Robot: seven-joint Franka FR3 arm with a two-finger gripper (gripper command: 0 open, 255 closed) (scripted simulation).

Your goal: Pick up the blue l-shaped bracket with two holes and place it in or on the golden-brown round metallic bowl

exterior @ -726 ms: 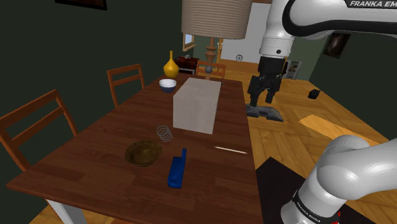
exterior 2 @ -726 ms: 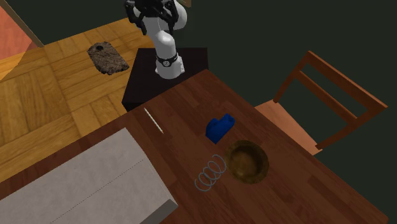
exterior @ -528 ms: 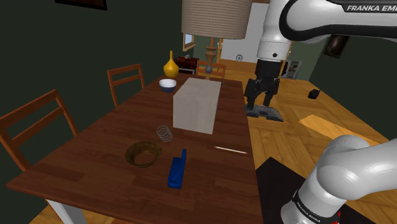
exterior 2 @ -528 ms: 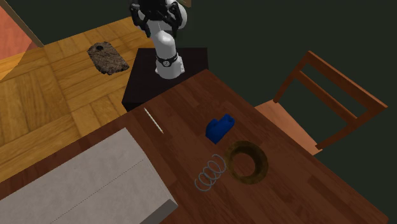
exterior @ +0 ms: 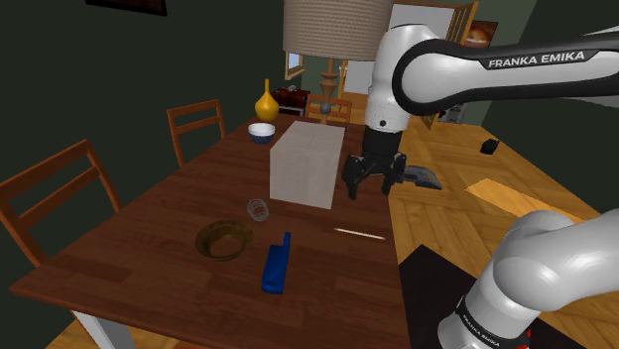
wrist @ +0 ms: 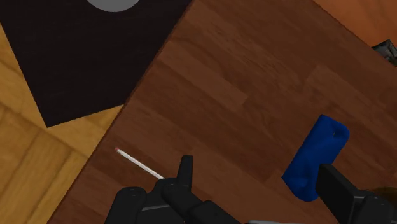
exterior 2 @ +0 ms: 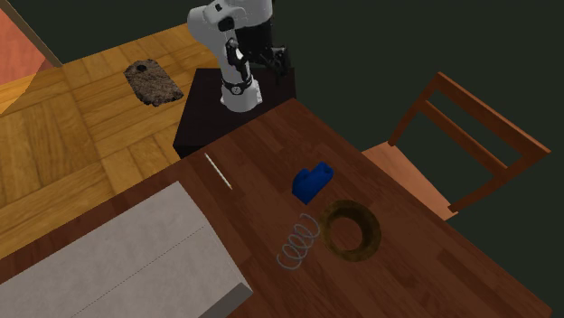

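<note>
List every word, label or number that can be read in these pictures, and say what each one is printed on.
"FRANKA EMIKA": white letters on a black band of the arm, along its upper link, in the shoulder view.
"FRANKA EMIKA" again: small letters on the dark ring around the arm's lower link, near the stand.
There is no other readable text.

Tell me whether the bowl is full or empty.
Empty. The second exterior view looks down into the bowl and nothing lies inside; the blue bracket lies on the table beside it.
</note>
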